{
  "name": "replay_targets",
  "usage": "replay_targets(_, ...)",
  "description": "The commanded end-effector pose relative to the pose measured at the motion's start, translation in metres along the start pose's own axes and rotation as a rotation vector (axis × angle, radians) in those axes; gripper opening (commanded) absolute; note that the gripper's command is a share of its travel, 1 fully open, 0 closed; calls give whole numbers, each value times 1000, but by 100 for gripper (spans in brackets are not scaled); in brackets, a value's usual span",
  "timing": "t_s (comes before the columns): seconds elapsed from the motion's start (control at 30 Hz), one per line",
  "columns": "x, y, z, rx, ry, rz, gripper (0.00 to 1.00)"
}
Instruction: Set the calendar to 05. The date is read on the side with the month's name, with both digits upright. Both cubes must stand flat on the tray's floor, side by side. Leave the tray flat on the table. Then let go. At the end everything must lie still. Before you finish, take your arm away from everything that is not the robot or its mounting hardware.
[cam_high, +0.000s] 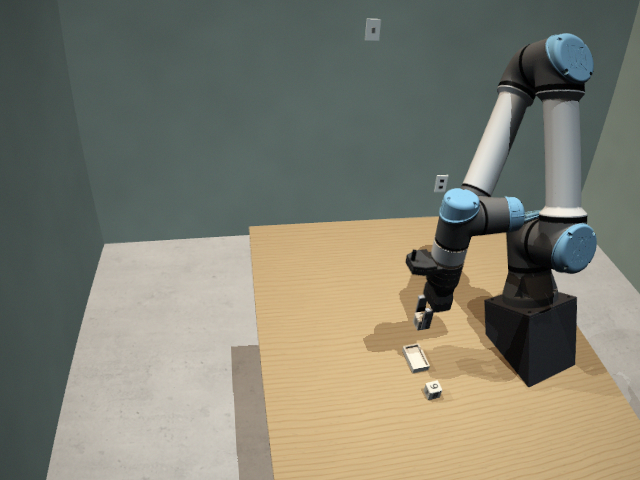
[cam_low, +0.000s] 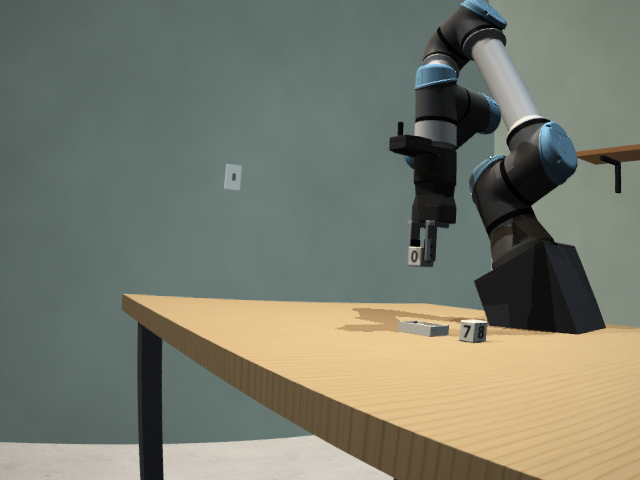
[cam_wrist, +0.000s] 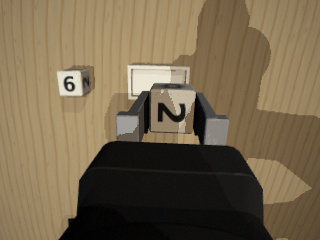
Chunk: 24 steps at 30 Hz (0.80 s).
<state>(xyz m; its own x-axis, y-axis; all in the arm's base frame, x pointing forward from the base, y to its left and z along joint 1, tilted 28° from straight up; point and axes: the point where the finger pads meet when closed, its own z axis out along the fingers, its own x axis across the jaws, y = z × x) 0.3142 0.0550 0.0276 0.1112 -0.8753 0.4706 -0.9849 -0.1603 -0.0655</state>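
Observation:
My gripper (cam_wrist: 171, 105) is shut on a white number cube (cam_wrist: 172, 114) and holds it high above the table. The cube shows a 2 towards the wrist camera and a 0 in the exterior view (cam_low: 415, 255). It also shows in the top view (cam_high: 422, 320). The white tray (cam_high: 416, 358) lies flat and empty on the table, just ahead of the held cube in the wrist view (cam_wrist: 159, 81). The second cube (cam_high: 432, 389) stands on the table beside the tray, 6 on top. It shows 7 and 8 in the exterior view (cam_low: 473, 330).
The arm's black base block (cam_high: 530, 335) stands to the right of the tray. The table's left edge (cam_high: 258, 351) lies well away from the objects.

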Motion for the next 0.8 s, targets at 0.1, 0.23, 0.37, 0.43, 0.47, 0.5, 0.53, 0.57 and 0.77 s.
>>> replay_targets(0.1, 0, 0, 5, 1, 0, 1, 60)
replay_targets(0.23, 0, 0, 11, 1, 0, 1, 60)
replay_targets(0.37, 0, 0, 20, 1, 0, 1, 60)
replay_targets(0.43, 0, 0, 26, 1, 0, 1, 60)
replay_targets(0.47, 0, 0, 29, 1, 0, 1, 60)
replay_targets(0.5, 0, 0, 33, 1, 0, 1, 60)
replay_targets(0.53, 0, 0, 36, 1, 0, 1, 60)
replay_targets(0.57, 0, 0, 39, 1, 0, 1, 60)
replay_targets(0.77, 0, 0, 55, 1, 0, 1, 60)
